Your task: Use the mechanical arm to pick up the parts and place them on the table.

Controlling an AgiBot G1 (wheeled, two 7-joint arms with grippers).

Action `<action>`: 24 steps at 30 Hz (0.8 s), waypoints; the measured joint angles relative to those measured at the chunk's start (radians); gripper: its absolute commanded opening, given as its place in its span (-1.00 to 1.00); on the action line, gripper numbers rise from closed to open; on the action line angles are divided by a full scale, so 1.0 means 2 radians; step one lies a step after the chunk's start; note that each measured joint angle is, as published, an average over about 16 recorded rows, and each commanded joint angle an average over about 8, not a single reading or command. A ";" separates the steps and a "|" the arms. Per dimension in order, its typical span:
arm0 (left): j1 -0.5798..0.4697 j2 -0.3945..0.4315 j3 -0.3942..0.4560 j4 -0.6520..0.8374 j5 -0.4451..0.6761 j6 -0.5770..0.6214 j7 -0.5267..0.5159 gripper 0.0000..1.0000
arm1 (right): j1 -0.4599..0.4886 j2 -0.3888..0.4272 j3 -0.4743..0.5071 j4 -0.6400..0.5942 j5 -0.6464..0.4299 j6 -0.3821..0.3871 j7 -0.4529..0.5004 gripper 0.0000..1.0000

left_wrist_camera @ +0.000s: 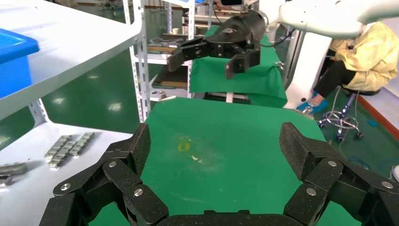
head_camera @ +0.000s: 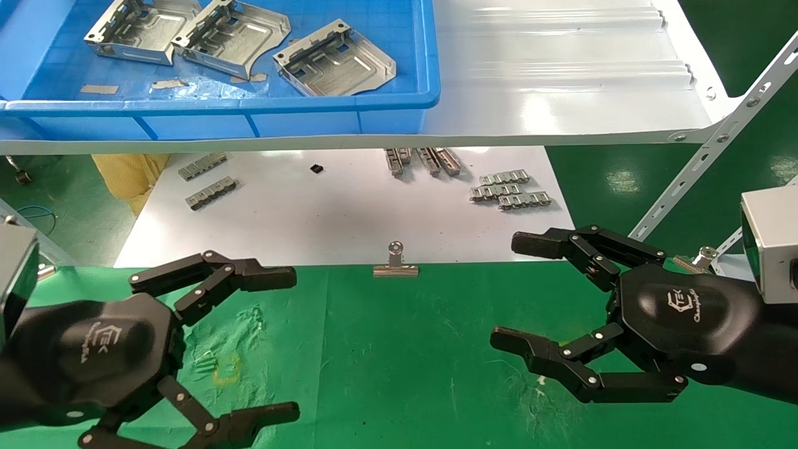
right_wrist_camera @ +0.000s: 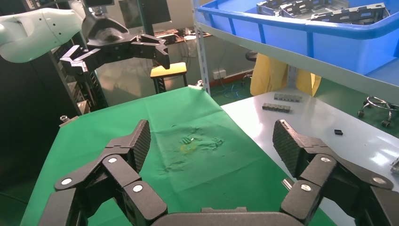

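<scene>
Three silver sheet-metal parts (head_camera: 340, 59) lie in a blue bin (head_camera: 399, 103) on the white shelf at the back left; their tops also show in the right wrist view (right_wrist_camera: 350, 12). My left gripper (head_camera: 283, 343) hovers open and empty over the left of the green table (head_camera: 399, 349). My right gripper (head_camera: 508, 290) hovers open and empty over the table's right side. In the left wrist view my own left gripper (left_wrist_camera: 214, 141) frames bare green cloth with a yellow mark (left_wrist_camera: 183, 147). In the right wrist view my right gripper (right_wrist_camera: 211, 136) frames scuffed cloth (right_wrist_camera: 190, 146).
A white board (head_camera: 349, 206) beyond the table carries small grey ridged strips (head_camera: 508, 190) and a silver binder clip (head_camera: 396, 265) at the cloth's edge. The glossy white shelf (head_camera: 561, 75) overhangs the board. A slotted white strut (head_camera: 717, 149) rises at the right. A seated person (left_wrist_camera: 367, 56) is farther off.
</scene>
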 measured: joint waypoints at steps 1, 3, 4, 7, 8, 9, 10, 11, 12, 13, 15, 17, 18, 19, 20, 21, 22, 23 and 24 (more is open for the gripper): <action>-0.004 0.002 0.000 0.002 0.001 -0.004 -0.001 1.00 | 0.000 0.000 0.000 0.000 0.000 0.000 0.000 -1.00; -0.013 0.009 0.001 0.008 0.004 -0.014 -0.004 1.00 | 0.000 0.000 0.000 0.000 0.000 0.000 0.000 -1.00; -0.019 0.012 0.001 0.012 0.007 -0.019 -0.006 1.00 | 0.000 0.000 0.000 0.000 0.000 0.000 0.000 -1.00; -0.041 0.026 0.005 0.026 0.017 -0.039 -0.014 1.00 | 0.000 0.000 0.000 0.000 0.000 0.000 0.000 -1.00; -0.050 0.032 0.006 0.032 0.022 -0.046 -0.017 1.00 | 0.000 0.000 0.000 0.000 0.000 0.000 0.000 -1.00; -0.060 0.038 0.009 0.039 0.027 -0.054 -0.020 1.00 | 0.000 0.000 0.000 0.000 0.000 0.000 0.000 -1.00; -0.071 0.045 0.011 0.046 0.033 -0.061 -0.022 1.00 | 0.000 0.000 0.000 0.000 0.000 0.000 0.000 -1.00; -0.082 0.051 0.014 0.054 0.040 -0.068 -0.025 1.00 | 0.000 0.000 0.000 0.000 0.000 0.000 0.000 -1.00; -0.094 0.059 0.018 0.062 0.047 -0.075 -0.027 1.00 | 0.000 0.000 0.000 0.000 0.000 0.000 0.000 -1.00; -0.107 0.066 0.022 0.072 0.055 -0.082 -0.029 1.00 | 0.000 0.000 0.000 0.000 0.000 0.000 0.000 -1.00; -0.134 0.081 0.030 0.094 0.073 -0.094 -0.033 1.00 | 0.000 0.000 0.000 0.000 0.000 0.000 0.000 -1.00; -0.164 0.096 0.041 0.120 0.094 -0.104 -0.036 1.00 | 0.000 0.000 0.000 0.000 0.000 0.000 0.000 -1.00; -0.179 0.105 0.047 0.135 0.105 -0.108 -0.038 1.00 | 0.000 0.000 0.000 0.000 0.000 0.000 0.000 -1.00; -0.195 0.113 0.054 0.150 0.117 -0.113 -0.039 1.00 | 0.000 0.000 0.000 0.000 0.000 0.000 0.000 -1.00; -0.212 0.121 0.060 0.167 0.129 -0.117 -0.041 1.00 | 0.000 0.000 0.000 0.000 0.000 0.000 0.000 -1.00; -0.228 0.130 0.066 0.184 0.140 -0.120 -0.041 1.00 | 0.000 0.000 0.000 0.000 0.000 0.000 0.000 -1.00; -0.245 0.138 0.072 0.202 0.152 -0.123 -0.041 1.00 | 0.000 0.000 0.000 0.000 0.000 0.000 0.000 -1.00; -0.261 0.146 0.078 0.221 0.163 -0.125 -0.040 1.00 | 0.000 0.000 0.000 0.000 0.000 0.000 0.000 -1.00; -0.277 0.155 0.084 0.240 0.174 -0.127 -0.038 1.00 | 0.000 0.000 0.000 0.000 0.000 0.000 0.000 -1.00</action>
